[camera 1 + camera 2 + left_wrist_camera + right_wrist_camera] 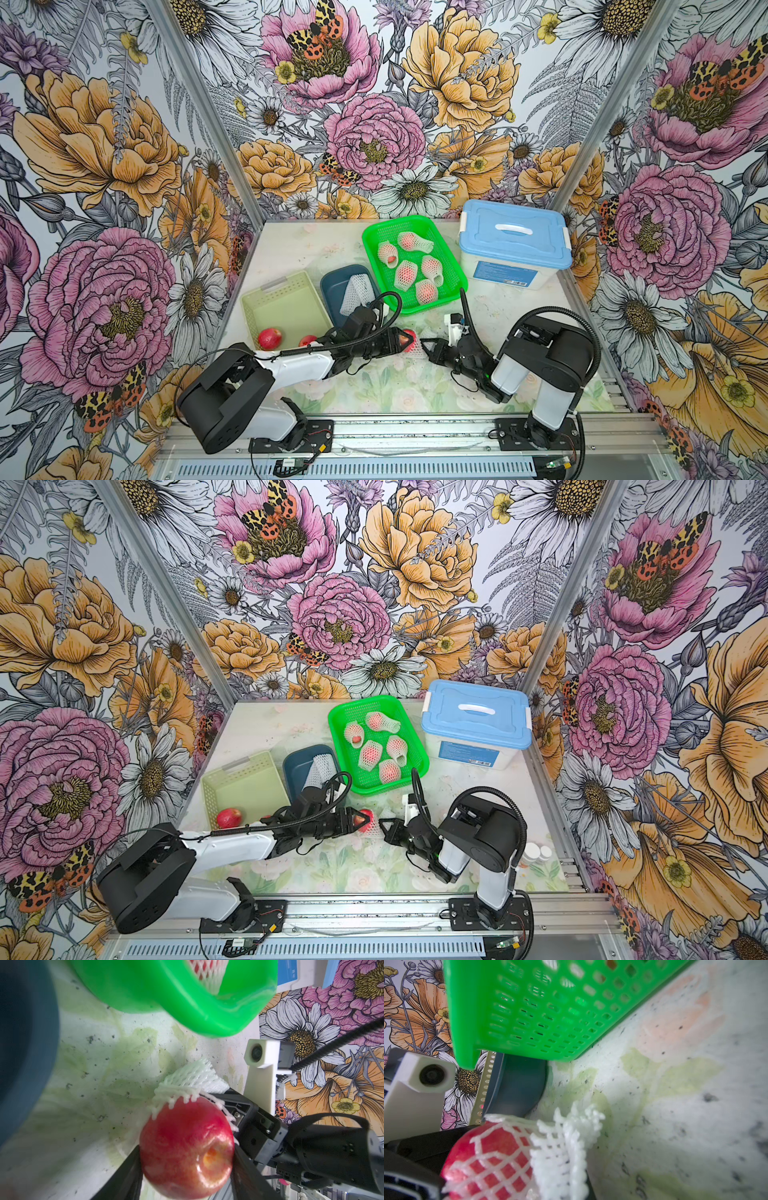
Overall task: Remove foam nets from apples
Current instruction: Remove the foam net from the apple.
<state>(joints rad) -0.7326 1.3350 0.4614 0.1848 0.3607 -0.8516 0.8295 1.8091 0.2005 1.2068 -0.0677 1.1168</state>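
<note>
- My left end effector [405, 340]: clamped on one red apple [187, 1147], just in front of the green basket [415, 308].
- My right end effector [424, 345]: fingers together, pinching the foam net [560, 1157], which covers part of that apple.
- Five netted apples [405, 274]: inside the basket.

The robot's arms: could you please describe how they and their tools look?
Both the left arm and right arm have white shells with black joints. A black ribbed hose runs along each. The left tool and right tool are black with tapering fingers, each beside a white boxy camera mount.
</note>
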